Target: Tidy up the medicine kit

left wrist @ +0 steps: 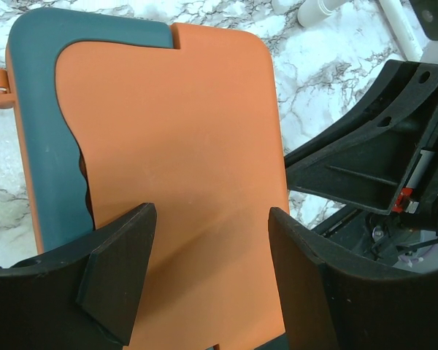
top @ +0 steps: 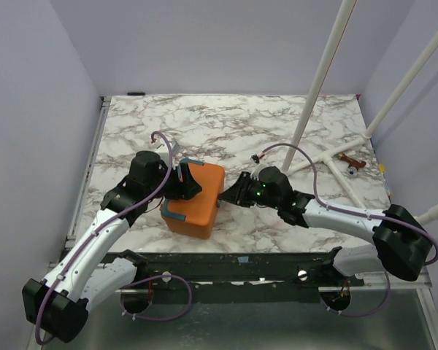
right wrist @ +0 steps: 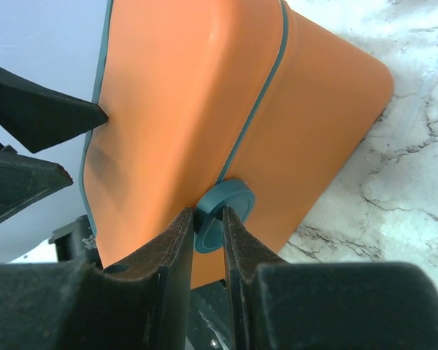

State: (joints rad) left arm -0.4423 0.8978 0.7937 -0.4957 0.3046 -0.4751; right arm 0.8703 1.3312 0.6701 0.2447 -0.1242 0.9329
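- Teal latch [right wrist: 230, 203] is pinched by the nearly closed right pincer [right wrist: 208, 219]; only its rim is caught, so it could be lost under a pull.
- The left pincer [left wrist: 212, 226] is held wide open over the lid [left wrist: 182, 146], gripping nothing.
- The orange box [top: 197, 195], near the table's [top: 277, 124] front edge, could be dragged or tipped, being unbraced.

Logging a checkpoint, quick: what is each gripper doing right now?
Left gripper: jaws open over the medicine kit, holding nothing.
Right gripper: jaws closed on the teal latch.
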